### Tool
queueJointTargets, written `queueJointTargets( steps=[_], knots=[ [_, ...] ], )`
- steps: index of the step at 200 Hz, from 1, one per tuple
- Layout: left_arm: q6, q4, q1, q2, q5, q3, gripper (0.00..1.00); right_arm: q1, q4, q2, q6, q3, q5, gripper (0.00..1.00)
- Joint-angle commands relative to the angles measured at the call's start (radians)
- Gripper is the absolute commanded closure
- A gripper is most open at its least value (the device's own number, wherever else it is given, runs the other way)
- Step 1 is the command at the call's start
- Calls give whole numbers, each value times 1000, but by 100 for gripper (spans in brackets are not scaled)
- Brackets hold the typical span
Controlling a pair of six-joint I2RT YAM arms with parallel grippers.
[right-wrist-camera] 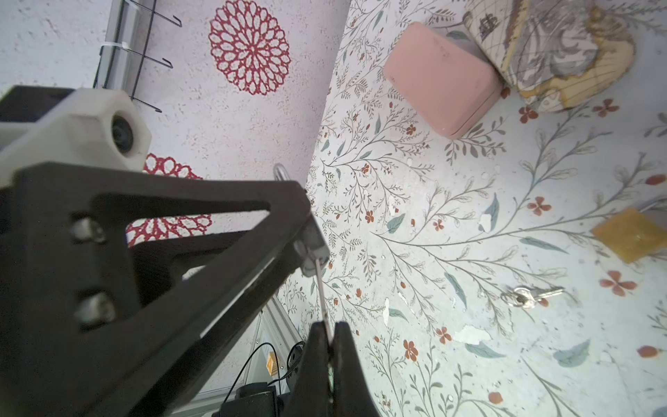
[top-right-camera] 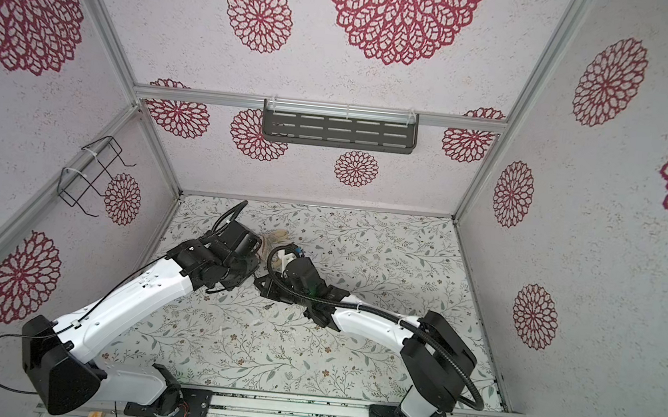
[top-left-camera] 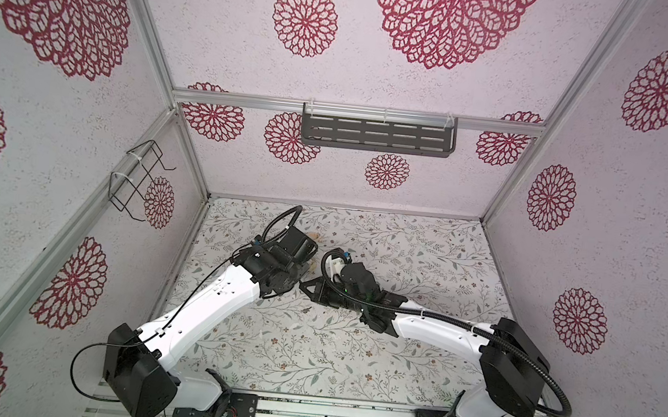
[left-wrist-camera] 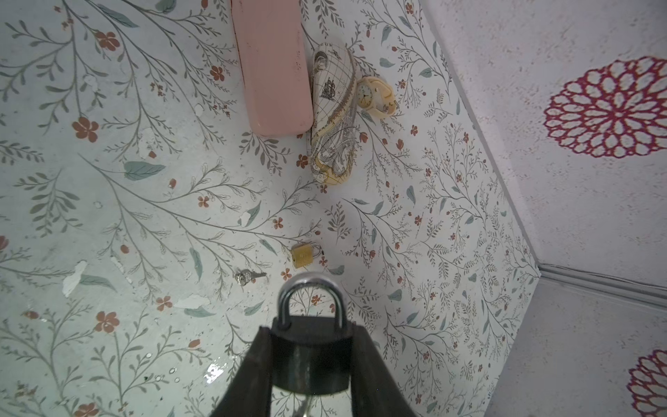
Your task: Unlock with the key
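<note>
While left pincer point(left-wrist-camera: 310, 328) grips the padlock point(left-wrist-camera: 310, 359), right pincer point(right-wrist-camera: 329, 326) pinches the key point(right-wrist-camera: 320, 289)

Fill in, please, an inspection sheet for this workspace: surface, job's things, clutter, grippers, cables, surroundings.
Surface: floral table, print chipped in spots.
Job's things: dark padlock, shackle closed; key, tip at the padlock's underside, depth hidden.
Clutter: pink case, map-print case, watch, brass padlock and spare key, all on the table.
Grippers: left gripper, jaws closed on the dark padlock; right gripper, jaws shut on the key.
Cables: black conduit along the right arm; thin cable looping at the left arm's base.
Surroundings: flower-print walls; slotted shelf on the back rail; wire rack on the side wall.
</note>
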Motion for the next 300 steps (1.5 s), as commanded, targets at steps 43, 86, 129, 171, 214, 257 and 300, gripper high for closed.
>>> queueJointTargets(
  steps=[43, 86, 129, 171, 214, 257, 300],
  knots=[
    [56, -94, -47, 0, 3, -18, 100, -52, 324, -28, 132, -32, -40, 100],
    [138, -142, -8, 64, 74, 14, 100, -41, 411, 23, 183, -108, 22, 100],
    [165, -212, -2, 155, 105, 110, 100, -9, 503, 60, 198, -151, 100, 100],
    [149, -268, -40, 201, 124, 146, 100, -10, 454, 24, 131, -174, 179, 100],
    [72, -227, -54, 195, 205, 101, 100, -1, 408, 5, 88, -134, 180, 100],
    [-78, -71, -61, 130, 317, -12, 100, 24, 349, 3, 34, -81, 192, 100],
    [-154, -10, -71, 80, 352, -65, 100, 34, 283, 3, 9, -67, 219, 100]
  ],
)
